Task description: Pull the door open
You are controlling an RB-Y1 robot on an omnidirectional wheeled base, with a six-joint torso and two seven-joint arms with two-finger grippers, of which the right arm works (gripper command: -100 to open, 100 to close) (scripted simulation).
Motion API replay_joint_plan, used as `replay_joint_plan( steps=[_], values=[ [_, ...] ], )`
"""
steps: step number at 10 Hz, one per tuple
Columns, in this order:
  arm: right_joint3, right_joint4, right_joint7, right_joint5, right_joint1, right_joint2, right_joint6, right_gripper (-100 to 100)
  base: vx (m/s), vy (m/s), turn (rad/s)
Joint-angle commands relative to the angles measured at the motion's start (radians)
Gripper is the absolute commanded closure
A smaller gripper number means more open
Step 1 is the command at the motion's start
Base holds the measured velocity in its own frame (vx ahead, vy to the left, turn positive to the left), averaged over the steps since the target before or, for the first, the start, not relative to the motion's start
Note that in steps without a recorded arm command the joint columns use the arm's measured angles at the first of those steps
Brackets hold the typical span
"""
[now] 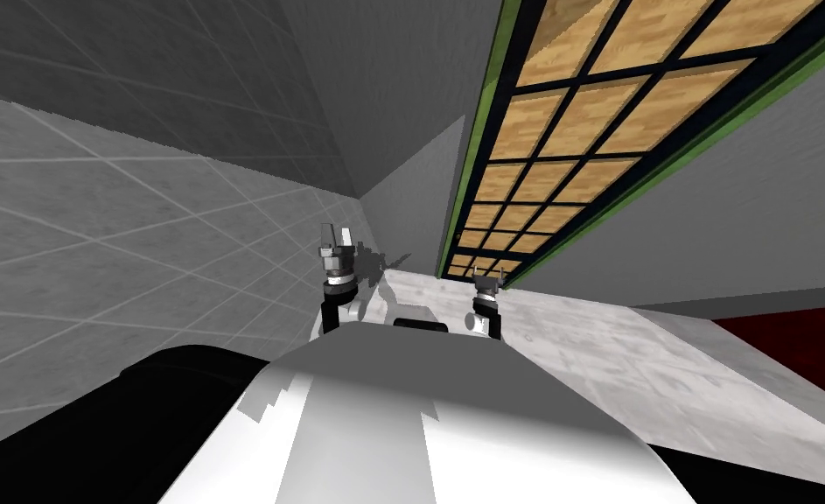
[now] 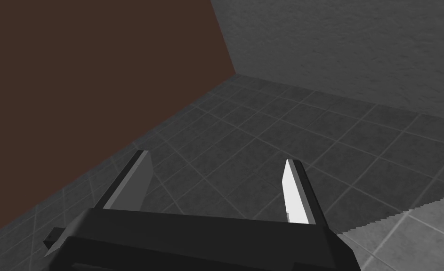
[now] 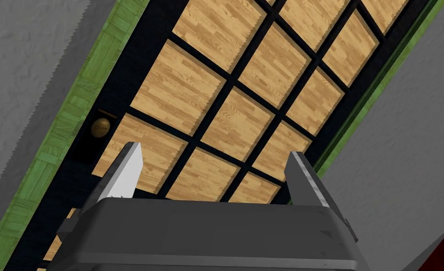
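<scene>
The door (image 3: pixel 237 124), wood panes in a black grid within a green frame (image 3: pixel 82 94), stands just ahead to my right: rigid, likely heavy (it should swing, not flex). Its small round knob (image 3: pixel 100 127) near the frame edge is the hold, though smooth and maybe slippery. The right gripper (image 3: pixel 213 150) faces it, jaws wide, empty; the left gripper (image 2: pixel 218 157) has wide jaws too.

Grey tiled surface (image 1: pixel 95 262), pale mottled floor (image 1: pixel 629 367), dark red patch (image 1: pixel 795 337), flat brown surface (image 2: pixel 75 94)
</scene>
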Motion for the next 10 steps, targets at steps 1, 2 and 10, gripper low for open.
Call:
replay_joint_plan(
  steps=[1, 2, 10],
  values=[
    [0.0, 0.037, -0.031, -0.015, -0.01, 0.001, -0.006, -100, 0.085, -0.036, 0.144],
    [-0.001, 0.063, -0.051, -0.024, -0.019, -0.001, -0.011, -100, 0.088, -0.045, 0.175],
    [-0.01, 0.265, -0.2, -0.098, -0.082, -0.009, -0.048, -100, 0.089, -0.044, 0.144]
  ],
)
